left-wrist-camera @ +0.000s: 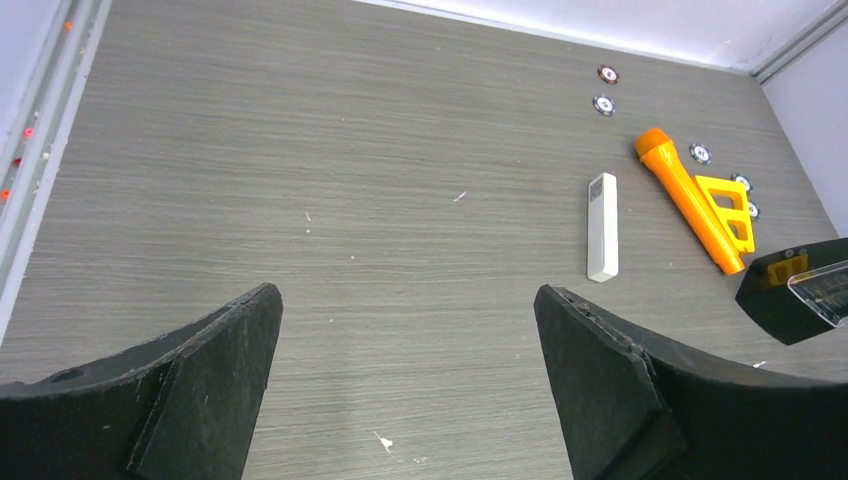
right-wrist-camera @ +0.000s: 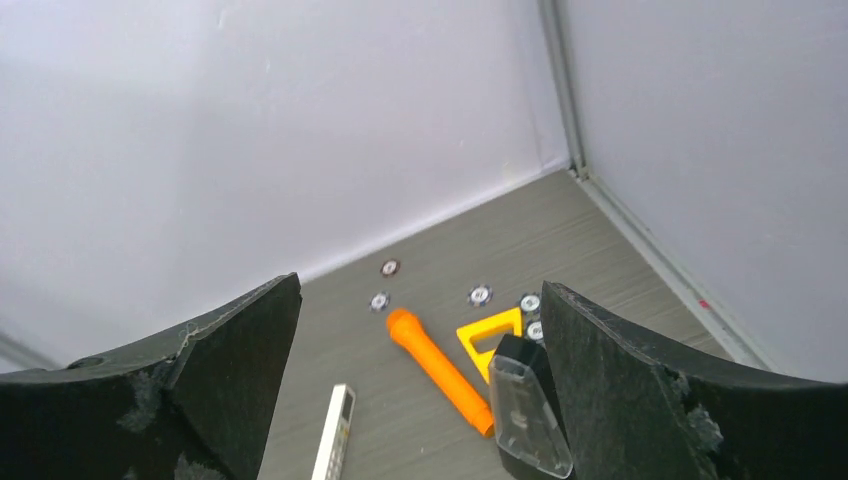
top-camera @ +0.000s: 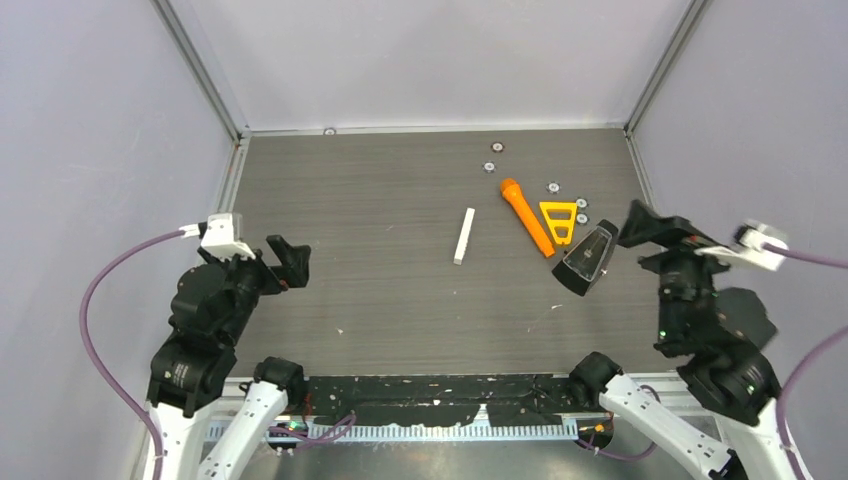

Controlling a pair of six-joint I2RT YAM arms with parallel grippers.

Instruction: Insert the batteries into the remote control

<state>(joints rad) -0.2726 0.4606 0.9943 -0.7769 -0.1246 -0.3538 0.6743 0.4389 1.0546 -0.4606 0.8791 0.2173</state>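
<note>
From above, one white remote control (top-camera: 464,236) lies left of the single orange flashlight (top-camera: 526,216), apart from it. One yellow triangular frame (top-camera: 559,218) sits just beside the flashlight's right side, four silver discs (top-camera: 490,167) and one brown one are scattered around it, and one black clear-lidded case (top-camera: 587,258) rests by its near end. The left gripper (top-camera: 288,266) and the right gripper (top-camera: 640,238) both hang spread wide, holding nothing.

Left wrist view: the jaws are wide apart over bare table. The remote's markings are too small to read.

Right wrist view: the jaws are likewise wide and empty, and the remote lies left of the flashlight.
</note>
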